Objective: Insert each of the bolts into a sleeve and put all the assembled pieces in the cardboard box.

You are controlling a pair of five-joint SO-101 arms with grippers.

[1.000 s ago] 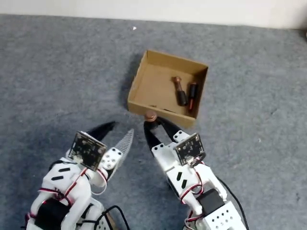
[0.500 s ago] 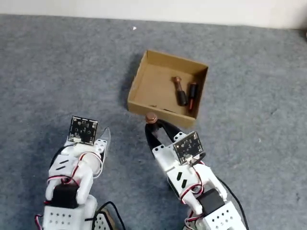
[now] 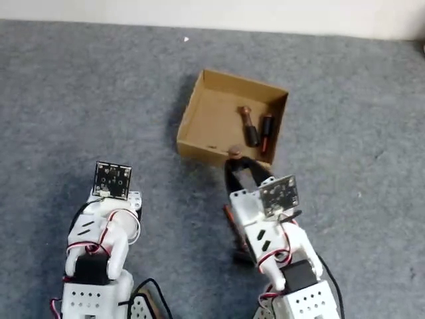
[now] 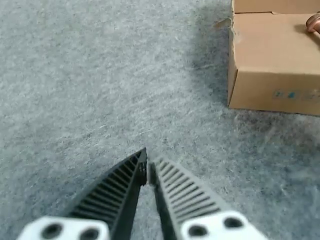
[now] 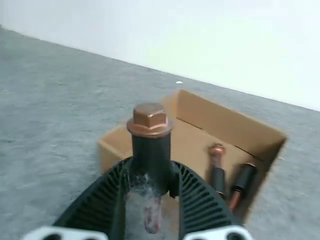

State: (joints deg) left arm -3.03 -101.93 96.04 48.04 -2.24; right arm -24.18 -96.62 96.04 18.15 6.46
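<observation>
My right pincer pinches a black sleeve with a copper bolt seated in it. The hex head points up, the piece stands upright, and the ribbed jaws grip the sleeve from both sides. Seen from above, the bolt head sits right at the near wall of the cardboard box. Whether it hangs over the rim or just short of it I cannot tell.

The box stands open on the grey carpet, well apart from the pale wall behind. Two assembled pieces already lie on its floor, side by side toward its right-hand wall. Each is a dark sleeve with copper showing at the ends, and the two run roughly parallel and close together.

My left pincer is pressed together with nothing between its jaws. It points down at bare carpet, with a corner of the box farther off ahead of it. From above, my left arm sits drawn back, well to the left of the box and apart from the right arm.
</observation>
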